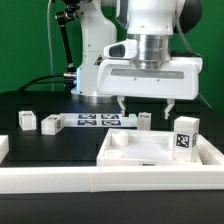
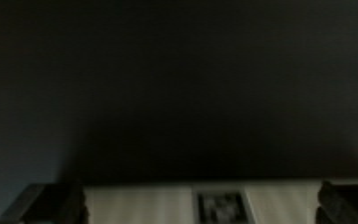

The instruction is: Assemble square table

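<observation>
The square table slab, white with a raised rim, lies at the front on the exterior view's right. My gripper hangs open just above its far edge, with nothing held between the fingers. One tagged white leg stands upright at the slab's right side. Two more legs lie on the left of the black table, and another leg stands behind the slab, under the gripper. The wrist view is mostly dark. It shows a white tagged leg between my open gripper fingertips.
The marker board lies flat at the middle of the table, behind the slab. A long white border rail runs along the front edge. The robot's base and cables stand at the back.
</observation>
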`<state>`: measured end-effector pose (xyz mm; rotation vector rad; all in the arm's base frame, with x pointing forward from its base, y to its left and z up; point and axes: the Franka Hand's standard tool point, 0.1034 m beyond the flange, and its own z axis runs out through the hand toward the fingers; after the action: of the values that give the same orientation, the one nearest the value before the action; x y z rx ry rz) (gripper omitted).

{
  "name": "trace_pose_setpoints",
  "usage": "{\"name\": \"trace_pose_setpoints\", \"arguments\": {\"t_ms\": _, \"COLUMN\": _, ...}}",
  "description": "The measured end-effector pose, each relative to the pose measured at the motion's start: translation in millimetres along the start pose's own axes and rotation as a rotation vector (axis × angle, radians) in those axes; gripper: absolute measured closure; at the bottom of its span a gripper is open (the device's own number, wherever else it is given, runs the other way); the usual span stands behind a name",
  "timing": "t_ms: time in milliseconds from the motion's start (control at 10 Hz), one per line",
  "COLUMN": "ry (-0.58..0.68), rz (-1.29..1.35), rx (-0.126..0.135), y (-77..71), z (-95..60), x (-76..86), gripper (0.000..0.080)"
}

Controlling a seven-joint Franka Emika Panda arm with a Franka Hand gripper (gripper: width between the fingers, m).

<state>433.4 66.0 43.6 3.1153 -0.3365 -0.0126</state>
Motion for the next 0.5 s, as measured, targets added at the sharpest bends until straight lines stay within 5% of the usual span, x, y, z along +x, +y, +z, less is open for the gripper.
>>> {"name": "trace_pose_setpoints", "arguments": {"t_ms": 500, "ry": -0.014, "rz": -0.022, "rx": -0.007, "y": 3.9, "z": 5.5, "x": -16.2, "gripper": 0.0150}}
